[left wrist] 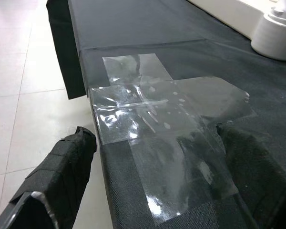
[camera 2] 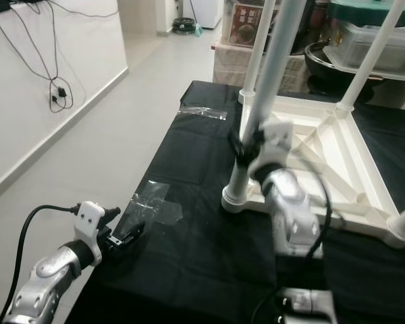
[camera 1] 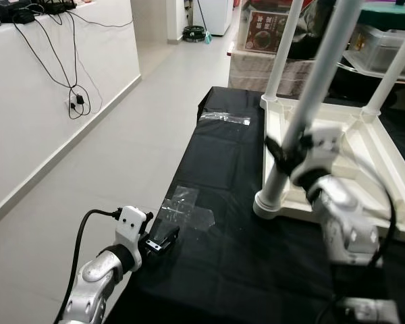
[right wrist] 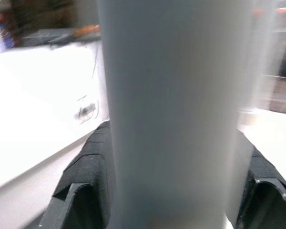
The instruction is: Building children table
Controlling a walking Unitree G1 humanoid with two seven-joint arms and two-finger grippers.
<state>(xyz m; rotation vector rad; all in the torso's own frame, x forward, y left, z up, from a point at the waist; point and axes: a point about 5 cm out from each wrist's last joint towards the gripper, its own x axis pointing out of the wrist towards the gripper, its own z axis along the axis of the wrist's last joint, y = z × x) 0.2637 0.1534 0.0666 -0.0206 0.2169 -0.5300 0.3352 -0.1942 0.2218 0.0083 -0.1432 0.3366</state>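
Note:
A white children's table (camera 1: 368, 158) lies upside down on a black cloth (camera 1: 223, 270), with its legs pointing up. My right gripper (camera 1: 283, 152) is shut around the nearest leg (camera 1: 320, 74), a little above its socket (camera 1: 270, 202). In the right wrist view the leg (right wrist: 171, 114) stands between the two black fingers (right wrist: 86, 171). My left gripper (camera 1: 163, 241) hovers low at the cloth's left edge, open and holding nothing. Its fingers (left wrist: 62, 167) straddle a patch of clear tape (left wrist: 167, 119) stuck on the cloth.
A second strip of clear tape (camera 1: 226, 119) lies farther back on the cloth. On the left, tiled floor (camera 1: 121, 155) runs beside a white wall with cables and a socket (camera 1: 77, 102). Boxes (camera 1: 266, 30) and plastic containers (camera 2: 371, 40) stand behind the table.

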